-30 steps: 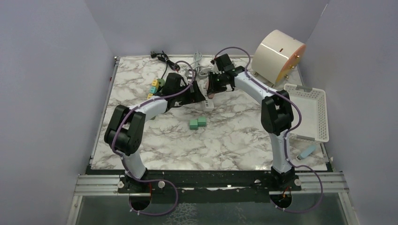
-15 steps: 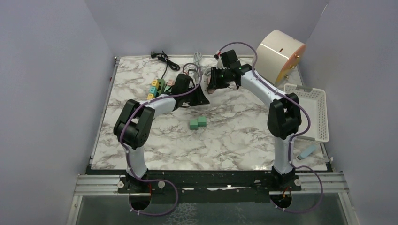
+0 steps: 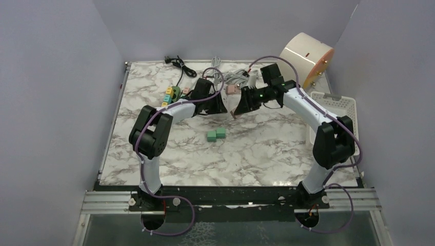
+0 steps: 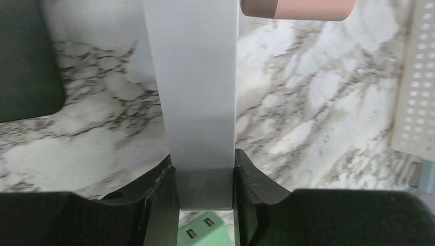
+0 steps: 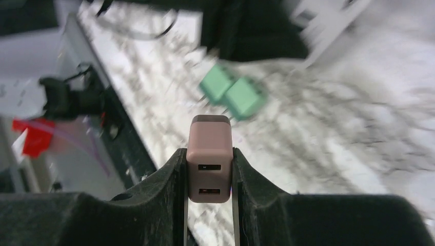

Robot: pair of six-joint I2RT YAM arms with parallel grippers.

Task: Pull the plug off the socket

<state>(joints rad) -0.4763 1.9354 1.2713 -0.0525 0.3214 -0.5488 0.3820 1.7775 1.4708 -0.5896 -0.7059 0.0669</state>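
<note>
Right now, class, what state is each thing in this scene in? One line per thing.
Left tool: shut on the power strip.
Right tool: shut on the pink plug.
Pink plug: unplugged, held apart from the power strip.
Power strip: clamped at one end.
Green plugs: loose on the table, side by side.

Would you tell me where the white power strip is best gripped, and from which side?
Grip the white power strip across its narrow width, coming in along its length from one end. Its long edges are straight and parallel, so pads seat squarely; the left claw is shut on it this way. The right claw holds the pink plug.
</note>
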